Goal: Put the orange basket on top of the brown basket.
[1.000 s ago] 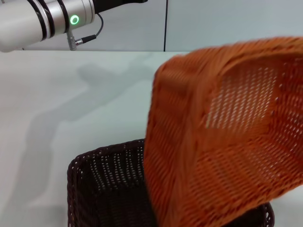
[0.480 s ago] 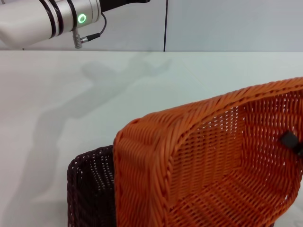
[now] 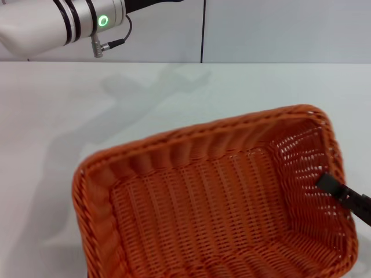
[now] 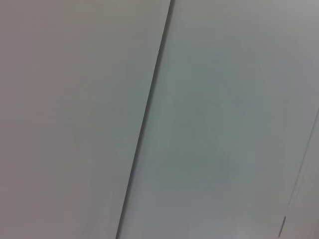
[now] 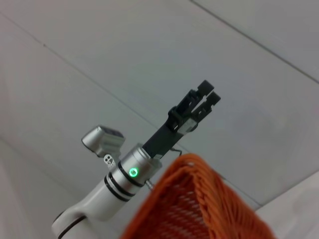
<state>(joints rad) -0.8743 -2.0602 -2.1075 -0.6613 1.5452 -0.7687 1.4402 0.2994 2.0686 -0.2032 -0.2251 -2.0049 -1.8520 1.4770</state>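
Observation:
The orange basket [image 3: 203,208] fills the lower half of the head view, nearly level with its opening up, low over the table. Its rim also shows in the right wrist view [image 5: 199,209]. My right gripper [image 3: 331,186] is shut on the basket's right end wall; one black finger [image 3: 342,197] shows inside the basket, the other is hidden behind the wall. The brown basket is hidden under the orange one. My left arm [image 3: 64,23] is raised at the far left; its gripper [image 5: 205,97] shows in the right wrist view, open and empty.
The white table [image 3: 174,98] stretches behind the basket to a pale wall with a dark vertical seam [image 3: 203,29]. The left wrist view shows only wall panels [image 4: 224,124].
The orange basket has swung down from a steep tilt at the right to nearly level, moving left over the brown basket, which it now covers. The left arm barely moved.

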